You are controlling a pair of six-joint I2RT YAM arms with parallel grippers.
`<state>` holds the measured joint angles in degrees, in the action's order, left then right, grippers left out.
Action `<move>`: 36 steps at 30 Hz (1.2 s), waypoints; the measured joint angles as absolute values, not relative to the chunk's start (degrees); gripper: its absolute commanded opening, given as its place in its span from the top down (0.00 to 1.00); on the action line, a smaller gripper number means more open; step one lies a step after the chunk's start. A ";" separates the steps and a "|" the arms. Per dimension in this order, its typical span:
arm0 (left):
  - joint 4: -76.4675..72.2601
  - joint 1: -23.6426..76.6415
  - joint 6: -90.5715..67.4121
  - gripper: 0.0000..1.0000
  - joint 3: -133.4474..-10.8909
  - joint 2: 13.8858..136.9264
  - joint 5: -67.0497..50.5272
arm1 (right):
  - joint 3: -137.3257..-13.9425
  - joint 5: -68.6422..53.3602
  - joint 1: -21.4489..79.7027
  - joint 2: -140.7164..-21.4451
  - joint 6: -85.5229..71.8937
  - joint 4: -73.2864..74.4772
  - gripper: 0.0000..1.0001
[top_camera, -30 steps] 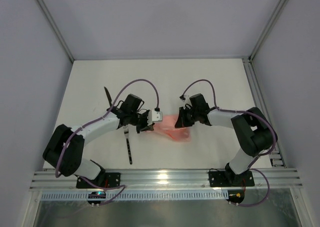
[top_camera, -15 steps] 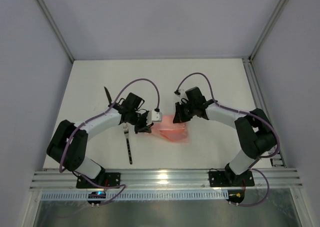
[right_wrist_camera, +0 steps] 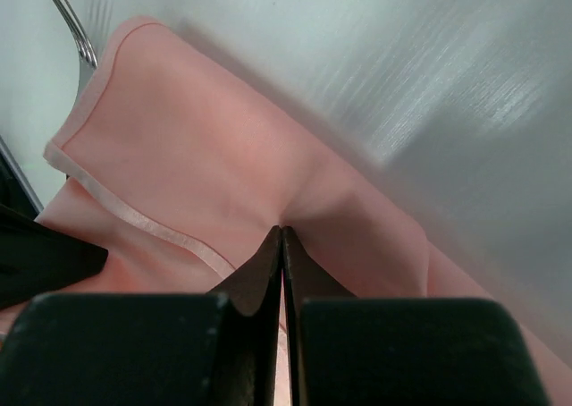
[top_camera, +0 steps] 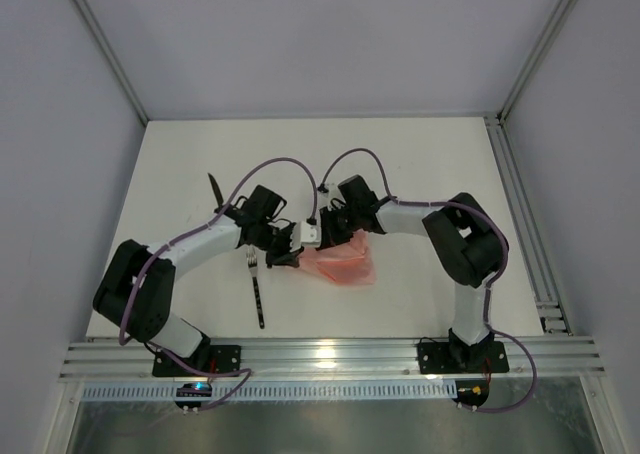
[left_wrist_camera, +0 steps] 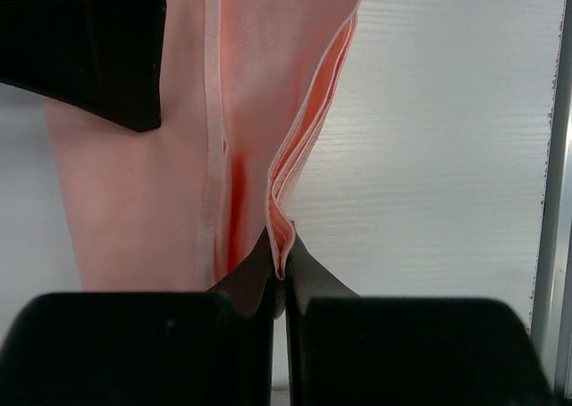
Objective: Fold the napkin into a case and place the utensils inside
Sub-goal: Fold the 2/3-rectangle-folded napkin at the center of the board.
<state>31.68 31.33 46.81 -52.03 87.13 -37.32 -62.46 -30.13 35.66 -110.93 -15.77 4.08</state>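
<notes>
napkin [top_camera: 347,265] — one; fork [top_camera: 257,292], knife [top_camera: 214,190] — one each

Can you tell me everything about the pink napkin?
The napkin is thin, soft, pale-pink cloth with a narrow stitched hem. It sits partly folded in layers over the white table, between the two arms. The left gripper is shut on its layered edge, and the right gripper pinches a raised fold on top.

White tabletop [top_camera: 430,154], matte, takes up mid-scene. Pale grey walls [top_camera: 320,34] on left, far & right sides. Alu posts: one far-left [top_camera: 103,44], one far-right [top_camera: 543,44]. Alu rail [top_camera: 330,354] along near edge; second rail [top_camera: 523,214] down right side. White slotted strip [top_camera: 330,388] just nearer; metal sheet [top_camera: 330,429] nearest.
</notes>
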 measured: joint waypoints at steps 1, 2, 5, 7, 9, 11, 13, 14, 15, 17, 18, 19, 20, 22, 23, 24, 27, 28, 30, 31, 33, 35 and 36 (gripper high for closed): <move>31.77 30.85 46.70 0.99 -52.16 87.13 -37.67 | -62.46 -30.81 35.40 -111.28 -16.51 3.01 0.96; 31.90 30.22 46.48 0.99 -52.40 87.15 -38.06 | -62.35 -30.96 35.33 -111.35 -17.02 2.42 0.96; 32.14 27.88 45.32 0.98 -53.89 87.46 -39.22 | -61.06 -31.53 35.31 -111.50 -18.74 -0.54 0.96; 32.08 26.41 44.14 0.94 -55.24 88.20 -40.16 | -60.10 -32.05 35.27 -111.50 -19.53 -2.46 0.96; 32.03 24.38 42.33 0.92 -57.12 89.84 -41.34 | -59.35 -32.47 35.20 -111.50 -20.03 -4.05 0.96; 31.94 22.61 40.42 0.90 -59.09 91.94 -42.02 | -58.85 -32.84 35.20 -111.50 -20.14 -5.19 0.96; 31.97 21.21 38.68 0.89 -60.95 94.19 -42.48 | -58.50 -33.23 35.20 -111.50 -20.08 -6.02 0.96; 31.97 20.82 37.87 0.88 -61.56 95.07 -42.54 | -58.48 -33.39 35.18 -111.50 -20.03 -6.17 0.96; 32.18 20.36 37.17 0.88 -62.43 96.23 -42.68 | -58.48 -33.50 35.20 -111.53 -19.81 -6.20 0.96; 32.42 19.70 35.53 0.87 -64.42 98.80 -42.65 | -58.50 -33.69 35.20 -111.53 -19.18 -6.20 0.96; 32.69 19.51 34.65 0.86 -65.54 100.14 -42.61 | -58.50 -33.85 35.20 -111.53 -18.83 -6.20 0.96; 33.12 19.33 33.93 0.86 -66.76 101.49 -42.61 | -58.50 -33.95 35.20 -111.53 -18.44 -6.20 0.96; 33.41 19.18 33.28 0.86 -67.88 102.72 -42.57 | -58.50 -34.17 35.20 -111.53 -17.98 -6.20 0.96; 34.26 18.85 32.32 0.85 -69.69 104.79 -42.48 | -58.50 -34.52 35.20 -111.53 -17.26 -6.15 0.96; 34.61 18.70 31.94 0.85 -70.46 105.69 -42.44 | -58.52 -34.72 35.20 -111.53 -16.71 -6.09 0.96; 34.94 18.59 31.70 0.85 -71.00 106.28 -42.33 | -58.57 -34.83 35.20 -111.53 -16.29 -6.02 0.96; 35.81 18.46 31.46 0.85 -71.46 106.67 -41.91 | -58.61 -35.14 35.20 -111.50 -15.03 -5.98 0.95; 36.05 18.46 31.42 0.85 -71.50 106.67 -41.69 | -58.61 -35.16 35.22 -111.46 -14.76 -5.93 0.93; 36.67 18.48 31.16 0.85 -71.77 106.87 -40.99 | -58.59 -35.11 35.31 -111.20 -14.20 -5.63 0.91; 36.93 18.46 30.87 0.85 -71.94 107.04 -40.62 | -58.61 -34.92 35.44 -110.98 -13.78 -5.30 0.88; 37.39 18.46 30.46 0.85 -72.47 107.77 -39.97 | -58.59 -34.17 35.70 -110.24 -13.26 -4.36 0.86; 37.89 18.46 30.33 0.85 -73.03 108.75 -39.53 | -58.41 -33.04 35.90 -109.23 -12.69 -2.90 0.80; 38.06 18.46 30.26 0.85 -73.21 109.25 -39.42 | -58.11 -32.42 35.97 -108.42 -12.45 -2.09 0.78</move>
<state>38.06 18.46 30.26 -73.21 109.25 -39.42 -58.11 -32.42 35.97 -108.42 -12.45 -2.09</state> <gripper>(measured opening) 0.147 0.180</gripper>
